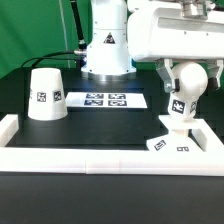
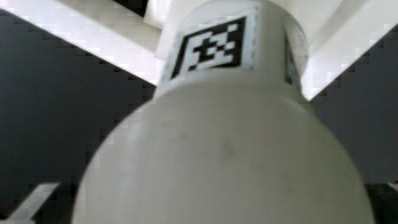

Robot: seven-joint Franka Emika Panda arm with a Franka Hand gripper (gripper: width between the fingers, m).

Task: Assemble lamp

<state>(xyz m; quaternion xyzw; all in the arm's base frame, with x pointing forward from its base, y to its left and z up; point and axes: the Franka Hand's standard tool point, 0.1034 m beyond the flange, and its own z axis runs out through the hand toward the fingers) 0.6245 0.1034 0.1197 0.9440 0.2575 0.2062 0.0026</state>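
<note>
My gripper (image 1: 184,88) is at the exterior view's right, open around the round top of the white bulb (image 1: 180,108). The bulb points its tagged stem down onto the flat square base (image 1: 172,144), which lies in the right front corner against the white wall and looks slightly tilted. In the wrist view the bulb (image 2: 214,140) fills most of the picture, its tag far from the camera, with the white base (image 2: 98,40) beyond it. My fingers show at the bottom corners there. The cone shade (image 1: 46,94) stands upright at the exterior view's left, apart from my gripper.
The marker board (image 1: 106,99) lies flat in the middle of the black table. A low white wall (image 1: 100,157) runs along the front and up both sides. The robot's base (image 1: 106,50) stands at the back with cables behind it.
</note>
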